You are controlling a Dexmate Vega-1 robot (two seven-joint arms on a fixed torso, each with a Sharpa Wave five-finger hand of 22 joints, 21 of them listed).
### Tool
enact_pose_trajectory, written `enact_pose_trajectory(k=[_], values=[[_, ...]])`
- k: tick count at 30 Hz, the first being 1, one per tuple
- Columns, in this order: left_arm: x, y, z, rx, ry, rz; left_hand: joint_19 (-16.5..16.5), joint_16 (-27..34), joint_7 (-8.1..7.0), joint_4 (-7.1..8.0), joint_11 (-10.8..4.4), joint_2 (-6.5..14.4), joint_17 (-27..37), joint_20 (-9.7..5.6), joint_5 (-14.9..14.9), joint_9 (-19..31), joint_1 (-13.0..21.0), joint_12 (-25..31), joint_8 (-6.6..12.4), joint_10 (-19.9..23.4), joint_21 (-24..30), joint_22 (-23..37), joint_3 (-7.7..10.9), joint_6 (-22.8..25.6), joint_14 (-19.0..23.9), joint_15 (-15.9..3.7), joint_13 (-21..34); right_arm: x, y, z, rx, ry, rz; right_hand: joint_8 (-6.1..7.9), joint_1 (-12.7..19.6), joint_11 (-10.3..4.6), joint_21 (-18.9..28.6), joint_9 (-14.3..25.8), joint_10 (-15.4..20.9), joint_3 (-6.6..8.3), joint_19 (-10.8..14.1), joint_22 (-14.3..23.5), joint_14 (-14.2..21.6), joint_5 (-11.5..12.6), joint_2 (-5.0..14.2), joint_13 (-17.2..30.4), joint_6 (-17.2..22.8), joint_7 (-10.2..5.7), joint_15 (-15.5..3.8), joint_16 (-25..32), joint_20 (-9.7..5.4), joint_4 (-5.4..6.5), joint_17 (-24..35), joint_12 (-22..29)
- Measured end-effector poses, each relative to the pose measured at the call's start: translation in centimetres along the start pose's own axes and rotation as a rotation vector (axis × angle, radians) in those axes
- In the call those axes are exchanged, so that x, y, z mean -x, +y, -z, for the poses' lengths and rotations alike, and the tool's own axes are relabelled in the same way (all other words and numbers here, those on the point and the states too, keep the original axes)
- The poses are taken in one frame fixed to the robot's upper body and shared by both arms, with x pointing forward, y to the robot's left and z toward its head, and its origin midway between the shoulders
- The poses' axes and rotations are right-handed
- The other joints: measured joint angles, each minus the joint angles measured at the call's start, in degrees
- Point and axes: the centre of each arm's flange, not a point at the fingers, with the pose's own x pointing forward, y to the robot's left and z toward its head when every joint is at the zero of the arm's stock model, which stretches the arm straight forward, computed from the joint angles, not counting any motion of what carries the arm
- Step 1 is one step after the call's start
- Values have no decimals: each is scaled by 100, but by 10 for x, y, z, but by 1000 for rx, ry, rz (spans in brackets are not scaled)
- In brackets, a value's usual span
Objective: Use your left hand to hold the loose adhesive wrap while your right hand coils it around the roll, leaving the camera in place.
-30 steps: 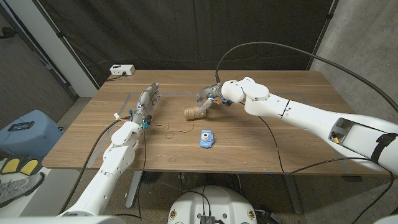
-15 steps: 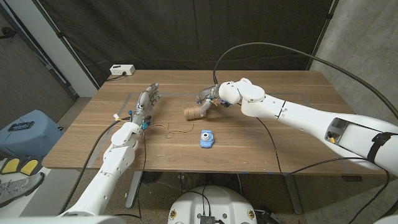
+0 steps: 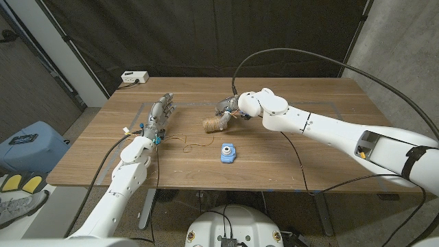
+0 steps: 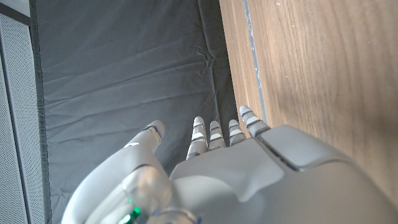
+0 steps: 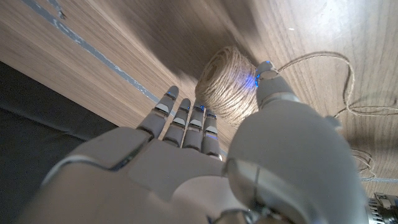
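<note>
- No readable writing anywhere.
- Right hand [image 5: 205,162] is hovering by the twine roll [image 3: 214,124] — fingers straight, together, gripping nothing.
- Left hand [image 3: 158,115] is sitting apart, fingers extended, empty.
- Loose strand [image 3: 194,143] is lying beside the blue camera [image 3: 227,152].

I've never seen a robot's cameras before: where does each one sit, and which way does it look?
Head view: on the robot's head, looking down at the wooden table, both arms, the twine roll and the blue toy camera.
Left wrist view: on the left wrist, along the left hand to the table edge and dark curtain.
Right wrist view: on the right wrist, along the right hand to the roll.
Head and right wrist views share the roll.
</note>
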Motion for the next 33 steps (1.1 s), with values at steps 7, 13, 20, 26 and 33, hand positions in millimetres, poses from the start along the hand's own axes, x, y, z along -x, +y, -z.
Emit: enact_pose_trajectory(k=[7, 13, 20, 26, 33], values=[[1, 0, -1, 0, -2, 0, 0, 0, 0, 0, 0, 0, 1, 0, 0, 0, 0, 0, 0, 0, 0, 0, 0, 0, 0, 0, 0, -3, 1, 0, 7, -2, 1, 1, 26, -26, 43, 0, 70, 16, 34, 0, 91, 0, -26, 28, 92, -32, -30, 22, -29, 17, 28, 22], [2, 0, -2, -2, -4, 0, 0, 0, 0, 24, 0, -9, 1, 0, 0, 0, -9, 0, 0, 0, 0, 0, 24, -1, 0, 0, 0, -6, 2, -1, 15, -10, 2, 0, 30, -26, 43, 0, 108, 31, 73, 0, 138, 0, -30, 40, 91, -32, -48, 43, -29, 31, 27, 44], [2, 0, -1, -2, 1, -3, 0, 0, -1, 24, 0, -1, 1, 0, 0, 0, -46, 0, 0, 0, 0, 0, 24, -1, 0, 0, 0, -9, 4, -2, 22, -22, 3, 22, 53, -59, 43, -1, 195, 31, 93, 0, 191, 0, -53, 57, 174, -52, -49, 44, -49, 31, 27, 88], [2, 0, 0, -1, 4, -4, 53, 0, 9, 24, 0, -1, 1, -10, 0, 0, -46, 0, 0, 0, 0, 0, 24, 50, 0, 0, 0, -11, 4, -1, 24, -22, 10, 65, 98, -121, 43, 26, 346, 82, 167, 0, 377, 0, -52, 107, 310, -105, -42, 88, -61, 35, 54, 185], [1, 0, 1, 0, 8, -7, 53, 0, 9, 0, 0, -1, 2, -10, 0, 0, -46, 0, 0, 0, 0, 0, 48, 50, 0, 0, 0, -12, 6, 1, 25, -21, 19, 110, 150, -159, 88, 52, 506, 127, 259, 0, 542, 44, -60, 165, 480, -167, -46, 130, -112, 32, 54, 276]])
